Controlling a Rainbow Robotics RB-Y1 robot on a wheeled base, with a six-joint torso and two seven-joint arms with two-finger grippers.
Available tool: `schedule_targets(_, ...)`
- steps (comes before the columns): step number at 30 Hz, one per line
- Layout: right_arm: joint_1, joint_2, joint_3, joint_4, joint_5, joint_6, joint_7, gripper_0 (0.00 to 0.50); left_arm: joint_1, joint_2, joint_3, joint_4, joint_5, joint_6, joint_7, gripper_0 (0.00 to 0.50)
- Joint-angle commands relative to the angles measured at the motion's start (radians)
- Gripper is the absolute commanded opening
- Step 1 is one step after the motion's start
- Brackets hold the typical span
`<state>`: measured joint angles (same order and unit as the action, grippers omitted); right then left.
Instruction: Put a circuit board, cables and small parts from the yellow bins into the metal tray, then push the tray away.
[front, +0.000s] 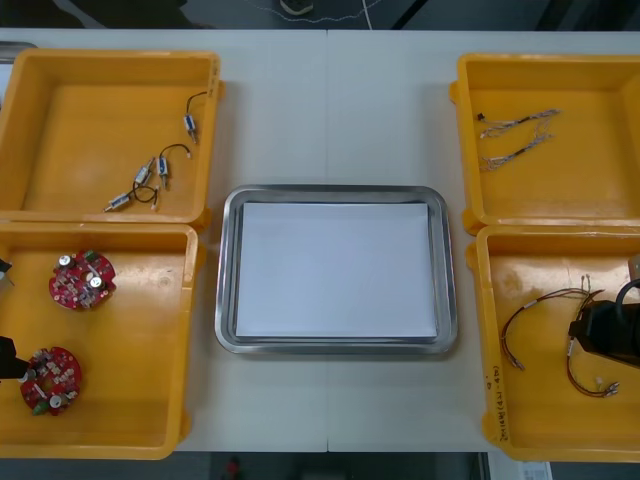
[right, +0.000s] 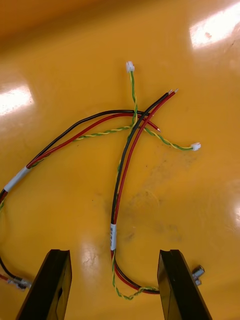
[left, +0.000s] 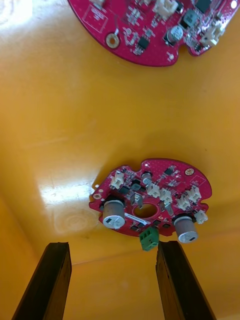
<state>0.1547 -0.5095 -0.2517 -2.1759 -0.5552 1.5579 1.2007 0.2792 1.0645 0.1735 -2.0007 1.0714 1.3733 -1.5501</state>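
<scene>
I log: left gripper (left: 112, 245), fingers apart, above round red circuit board (left: 150, 200) in near-left yellow bin (front: 150, 340); right gripper (right: 113, 251), likewise spread, above red, black and yellow cables (right: 125, 165) in near-right bin (front: 520, 410); white-lined metal tray (front: 445, 270) centred on light table (front: 330, 110).

The left gripper (left: 112, 245) was held with its fingers wide apart over a yellow bin (left: 60, 115). A round red circuit board (left: 152, 197) was seen just beyond the fingertips, and a second board (left: 150, 25) farther off.
</scene>
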Motion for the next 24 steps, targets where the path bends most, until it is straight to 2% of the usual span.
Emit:
schedule_targets(1, 0.022, 0.011, 0.035, 0.041, 0.0, -0.055, -0.01, 0.5, 0.026, 0.045, -0.031, 0.008, -0.016, -0.022, -0.082, 0.5)
schedule_targets(7, 0.025, 0.011, 0.071, 0.079, 0.009, -0.105, -0.006, 0.5, 0.026, 0.045, -0.068, 0.054, -0.025, -0.091, -0.097, 0.5)
schedule_targets(24, 0.088, 0.011, 0.115, 0.082, 0.031, -0.17, 0.005, 0.5, 0.025, 0.045, -0.127, 0.091, -0.057, -0.163, -0.105, 0.5)
